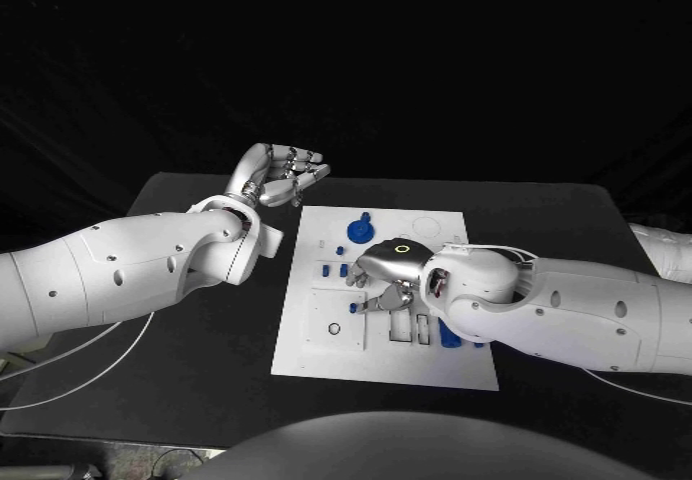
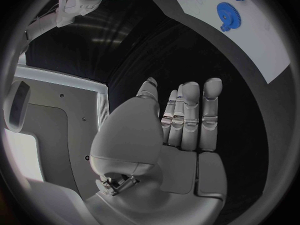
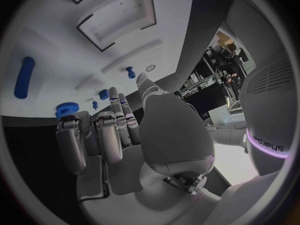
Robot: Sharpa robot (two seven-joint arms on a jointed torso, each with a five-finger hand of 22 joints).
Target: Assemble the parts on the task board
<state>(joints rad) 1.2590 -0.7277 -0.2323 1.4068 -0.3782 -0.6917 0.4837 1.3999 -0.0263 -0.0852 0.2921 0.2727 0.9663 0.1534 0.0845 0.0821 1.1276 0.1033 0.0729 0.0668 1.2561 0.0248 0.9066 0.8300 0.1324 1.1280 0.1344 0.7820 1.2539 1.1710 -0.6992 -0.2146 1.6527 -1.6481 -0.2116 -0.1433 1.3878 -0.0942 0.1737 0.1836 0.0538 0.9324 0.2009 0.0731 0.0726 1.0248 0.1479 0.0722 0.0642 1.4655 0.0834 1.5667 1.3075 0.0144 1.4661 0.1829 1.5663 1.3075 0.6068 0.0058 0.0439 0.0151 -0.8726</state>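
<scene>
The white task board (image 1: 325,352) lies in the middle of the black table. A blue gear (image 1: 359,229) stands near its far edge, and small blue pegs (image 1: 340,250) lie just nearer. My right hand (image 1: 382,281) hovers over the board's middle with its fingers apart and nothing in them. In the right wrist view this hand (image 3: 125,135) reaches toward the blue gear (image 3: 65,109), a peg (image 3: 130,72) and a blue oblong part (image 3: 24,77). My left hand (image 1: 281,173) is raised beyond the board's far left corner. Its fingers (image 2: 187,115) are partly curled and hold nothing.
A small black ring (image 1: 335,328) lies on the board's near left part. Another blue part (image 1: 450,336) shows under my right forearm. Rectangular recesses (image 3: 119,15) are sunk into the board. Black table surface (image 1: 188,380) lies to the left of the board.
</scene>
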